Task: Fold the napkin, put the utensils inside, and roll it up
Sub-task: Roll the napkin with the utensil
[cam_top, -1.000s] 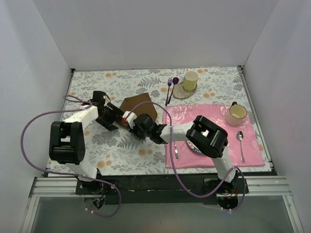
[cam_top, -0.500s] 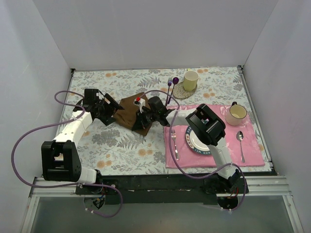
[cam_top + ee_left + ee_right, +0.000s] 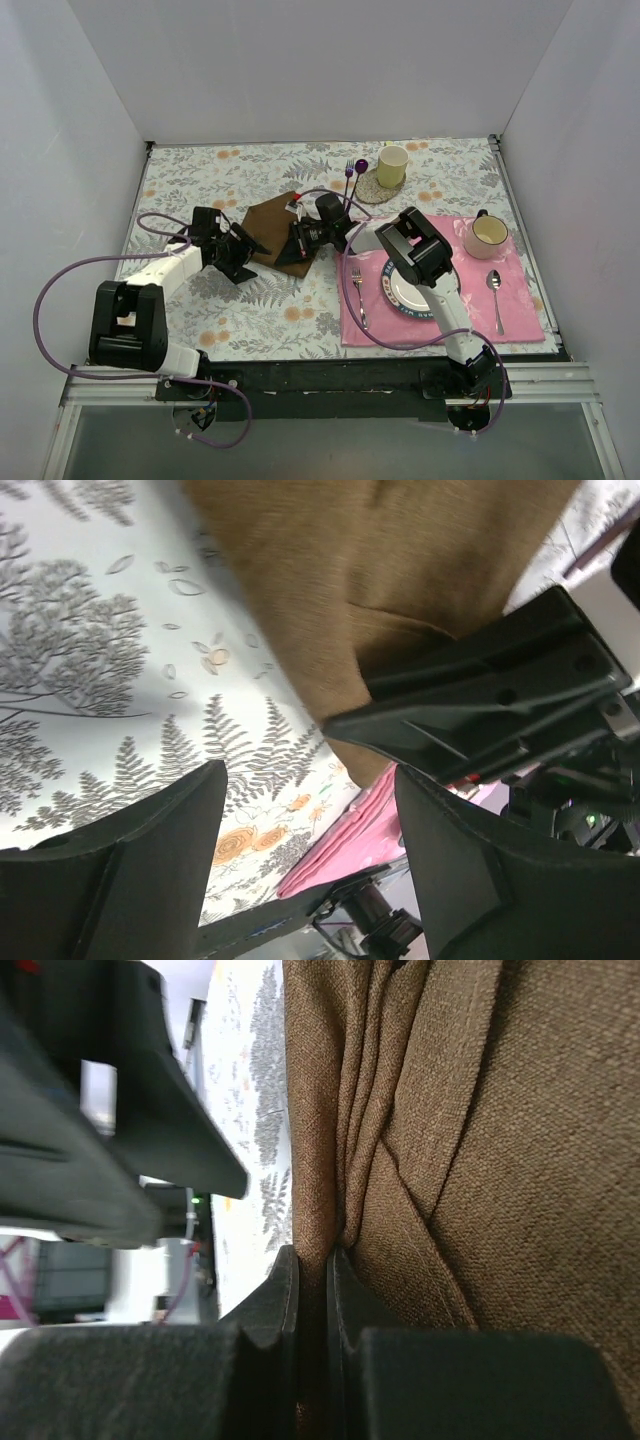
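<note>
- White-walled booth, fern-and-flower printed tablecloth [image 3: 250, 320]: two robot arms meet over a plain dark brown cloth napkin [image 3: 272, 224], which lies left of centre in the overhead view.
- Right gripper [image 3: 312, 1260] is clenched on a pinched-up ridge of the napkin, with several layers of weave squeezed between its black fingers. The grip looks meant to carry one edge across for the fold.
- Left gripper [image 3: 305, 780] hangs released just beside the napkin's lower-left edge, nothing between its spread fingers. It seems placed to pin or catch the cloth while the other arm pulls.
- Creased and bunched rather than flat, the napkin shows no finished fold. Folding appears to be the step in hand, with loading and rolling not yet done.
- Purple plastic fork and spoon [image 3: 350, 182] lie at upper centre of the overhead view, just beyond the napkin's upper-right corner. They are probably the utensils meant to go inside.
- Pink rose-patterned placemat [image 3: 520, 300] fills the lower right, apart from the work.
</note>
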Controlling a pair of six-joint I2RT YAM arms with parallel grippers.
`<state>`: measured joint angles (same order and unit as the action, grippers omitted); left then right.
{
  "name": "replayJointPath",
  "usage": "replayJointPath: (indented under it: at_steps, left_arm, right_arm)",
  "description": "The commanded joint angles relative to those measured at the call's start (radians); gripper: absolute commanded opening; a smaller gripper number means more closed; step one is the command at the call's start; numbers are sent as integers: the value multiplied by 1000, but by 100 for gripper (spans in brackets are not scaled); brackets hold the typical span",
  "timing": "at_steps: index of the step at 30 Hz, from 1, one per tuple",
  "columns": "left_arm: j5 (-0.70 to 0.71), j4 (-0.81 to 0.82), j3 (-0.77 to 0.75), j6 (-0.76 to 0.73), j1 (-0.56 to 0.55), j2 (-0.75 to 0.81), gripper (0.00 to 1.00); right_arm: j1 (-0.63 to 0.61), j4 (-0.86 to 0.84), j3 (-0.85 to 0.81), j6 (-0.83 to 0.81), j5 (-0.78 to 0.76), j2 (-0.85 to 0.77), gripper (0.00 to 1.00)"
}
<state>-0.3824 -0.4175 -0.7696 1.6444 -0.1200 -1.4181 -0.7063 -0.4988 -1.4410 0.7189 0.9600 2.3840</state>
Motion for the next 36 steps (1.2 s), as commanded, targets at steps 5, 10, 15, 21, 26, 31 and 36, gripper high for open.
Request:
replayJointPath:
  at_steps: [5,10,15,21,26,31,36]
  left_arm:
    - [80,94,41,144,2,-50,65]
    - [94,141,30,167,0,-119,59]
    - [189,154,35,179,0,-139,56]
    - [215,207,44,184,2,-186,42]
    - [234,232,40,157,2,-193,30]
    - [243,198,18,126,2,-189,0]
    - [211,117,-17,100,2,-217,0]
  right_arm:
    - [1,-127,60,211,25,64,1]
    - [-1,-129,68,209,11,55,1]
    - [-1,-122,60,206,3,52,1]
    - [1,-104,67,188,3,50,1]
    - [-1,-69,65,145,9,43,1]
    - [1,113,10,19,-4,37,1]
    - [-4,489,-192,-324,-108,12,7]
